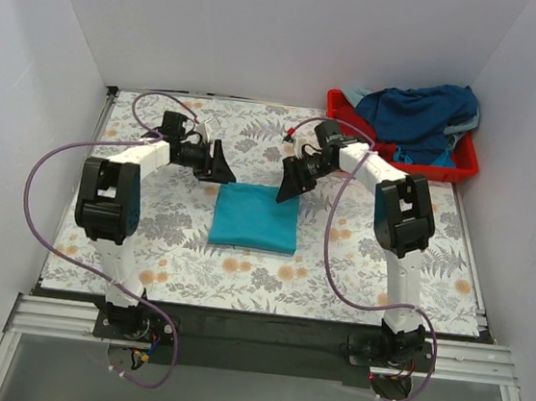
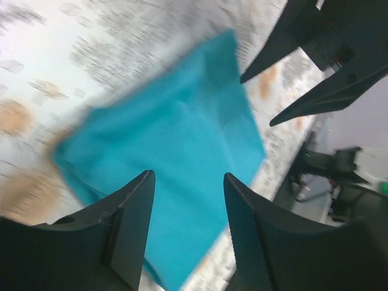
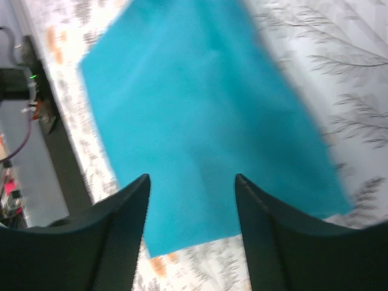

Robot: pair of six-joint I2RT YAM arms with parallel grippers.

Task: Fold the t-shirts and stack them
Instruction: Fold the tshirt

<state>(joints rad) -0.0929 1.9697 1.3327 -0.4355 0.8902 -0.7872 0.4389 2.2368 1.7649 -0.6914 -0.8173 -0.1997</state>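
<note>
The teal t-shirt (image 1: 255, 217) is seen folded into a neat rectangle, flat on the bench (image 1: 175, 248). The left hand (image 2: 188, 179) is held just over its far left corner and the right hand (image 3: 191, 182) over its far right corner. Both are partly open, with nothing gripped. Beyond it to the right, more t-shirts (image 1: 419, 111) are heaped in the red tray (image 1: 465, 171). The step is judged to be the letting-go: the hands are best lifted straight up, so that no edge is snagged and the fold is left undisturbed.

A folded t-shirt (image 1: 255, 217) lies central on the table (image 1: 175, 248). More shirts (image 1: 418, 116) lie heaped in a tray (image 1: 445, 172) at its far right corner.
</note>
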